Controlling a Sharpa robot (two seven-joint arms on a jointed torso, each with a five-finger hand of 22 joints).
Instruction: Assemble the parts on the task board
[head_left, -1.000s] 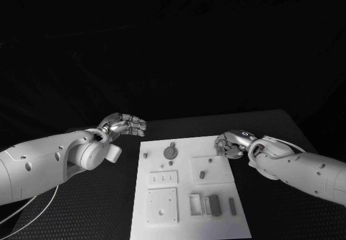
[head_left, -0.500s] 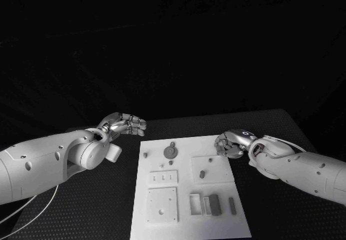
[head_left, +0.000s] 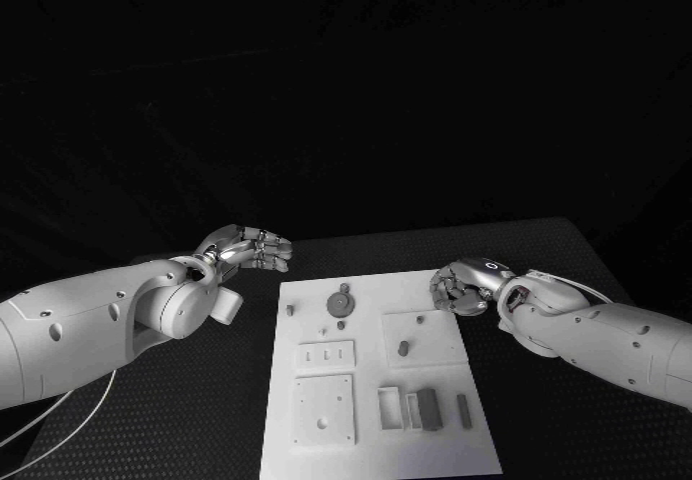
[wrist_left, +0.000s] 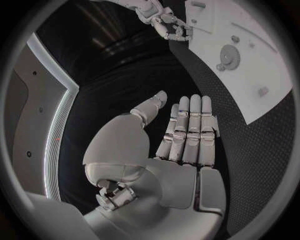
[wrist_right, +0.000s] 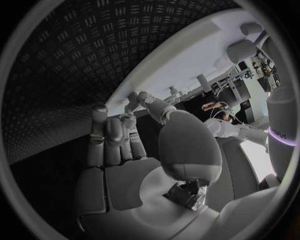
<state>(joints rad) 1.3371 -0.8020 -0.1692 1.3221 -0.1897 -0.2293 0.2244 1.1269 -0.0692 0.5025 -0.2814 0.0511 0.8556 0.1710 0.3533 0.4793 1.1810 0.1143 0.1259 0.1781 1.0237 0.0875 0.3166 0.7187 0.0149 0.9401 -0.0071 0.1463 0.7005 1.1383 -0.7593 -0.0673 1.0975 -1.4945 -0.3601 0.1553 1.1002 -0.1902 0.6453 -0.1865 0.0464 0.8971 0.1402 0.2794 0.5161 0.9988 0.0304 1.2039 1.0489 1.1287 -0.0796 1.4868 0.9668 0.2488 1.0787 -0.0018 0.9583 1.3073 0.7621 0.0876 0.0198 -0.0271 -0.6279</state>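
On the black worktop (head_left: 173, 400) the white task board (head_left: 378, 445) carries its grey parts (head_left: 428, 410), with the left hand (head_left: 248, 247) off its far-left corner, fingers straight, together and empty, and the right hand (head_left: 464, 285) at its far-right edge, fingers curled, holding nothing.

Two white robot arms reach in from either side. The left silver robot hand (head_left: 245, 248) hovers with fingers (wrist_left: 190, 131) straight, together, holding nothing. The right silver robot hand (head_left: 464, 287) has fingers (wrist_right: 112, 137) loosely curled, also holding nothing.
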